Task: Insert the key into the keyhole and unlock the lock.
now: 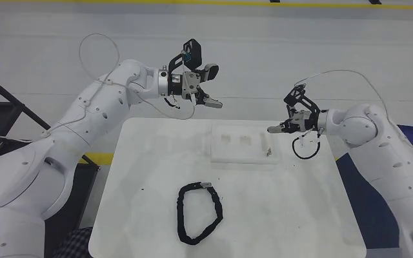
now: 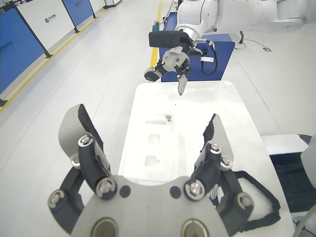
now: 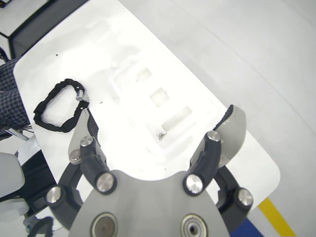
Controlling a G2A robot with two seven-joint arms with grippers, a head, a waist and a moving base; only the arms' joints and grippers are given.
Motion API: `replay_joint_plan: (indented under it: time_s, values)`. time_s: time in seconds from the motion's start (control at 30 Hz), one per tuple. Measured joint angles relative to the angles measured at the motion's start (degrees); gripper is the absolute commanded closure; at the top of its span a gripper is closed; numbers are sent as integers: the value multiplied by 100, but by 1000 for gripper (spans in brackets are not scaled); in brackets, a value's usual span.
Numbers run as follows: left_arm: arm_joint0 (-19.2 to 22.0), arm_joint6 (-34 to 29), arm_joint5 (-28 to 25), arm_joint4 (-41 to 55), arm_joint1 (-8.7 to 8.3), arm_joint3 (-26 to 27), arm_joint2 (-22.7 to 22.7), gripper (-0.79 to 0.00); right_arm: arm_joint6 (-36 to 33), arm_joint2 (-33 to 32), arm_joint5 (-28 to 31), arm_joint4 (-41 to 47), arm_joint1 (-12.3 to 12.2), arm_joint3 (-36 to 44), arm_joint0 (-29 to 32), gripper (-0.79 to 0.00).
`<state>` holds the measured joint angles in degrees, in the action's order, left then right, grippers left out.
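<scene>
Key [image 1: 268, 152] lies at the right end of a white foam tray [image 1: 242, 156] on the bench [image 1: 290, 206]. The black chain lock [image 1: 199, 213] rests nearer the front. Left tool [image 2: 148, 112] and right tool [image 3: 159, 114] hover released, holding nothing.

The left pincer [image 2: 148, 117] is held wide open above the white surface [image 2: 237, 114]. A small key [image 2: 168, 117] is laid on a foam tray [image 2: 190, 146] beside a recess. The right pincer [image 2: 167, 82] is spread open beyond it. A black chain lock [image 2: 261, 198] is laid near the tray.
</scene>
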<state>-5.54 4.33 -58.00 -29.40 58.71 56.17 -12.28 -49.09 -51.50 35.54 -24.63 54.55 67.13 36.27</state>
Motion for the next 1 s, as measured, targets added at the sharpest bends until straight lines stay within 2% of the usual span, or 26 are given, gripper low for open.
replay_joint_plan:
  time_s: [0.27, 0.57, 0.8, 1.0]
  values:
    - [0, 0, 0, 0, 0, 0, 0, -785, -770, 605, -1093, 502, 312, -732, -311, -785]
    - [0, 0, 0, 0, 0, 0, 0, -785, -934, 1155, -2146, 699, 693, -1282, -489, -785]
    - [0, 0, 0, 0, 0, 0, 0, -785, -886, 1316, -2463, 816, 887, -1655, -557, -785]
    - [0, 0, 0, 0, 0, 0, 0, -785, -894, 1319, -2433, 854, 901, -1688, -560, -785]
